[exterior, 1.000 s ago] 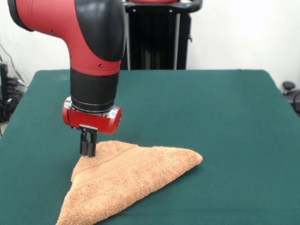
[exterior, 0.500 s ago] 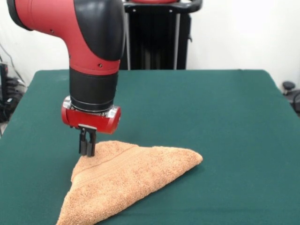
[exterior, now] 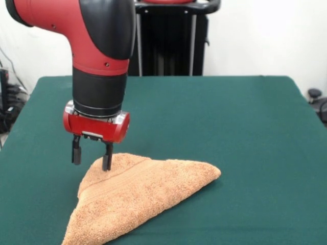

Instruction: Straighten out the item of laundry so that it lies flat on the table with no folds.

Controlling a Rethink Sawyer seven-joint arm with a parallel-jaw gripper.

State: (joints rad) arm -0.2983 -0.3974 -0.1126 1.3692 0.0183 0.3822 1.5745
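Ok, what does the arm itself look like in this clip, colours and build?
The arm is thick and rounded, with glossy red shells and black sections at the elbow and wrist. A few small dark screw dots show on the red. Below the black wrist cylinder sits a red drum with silver end caps. The end effector has two slim black fingers under a small grey plate. No loose cables show on the arm.

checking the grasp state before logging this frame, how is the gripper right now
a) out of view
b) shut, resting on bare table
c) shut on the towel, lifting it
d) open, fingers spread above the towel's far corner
d: the gripper has its two fingers set apart over the far corner of the folded towel, holding nothing.
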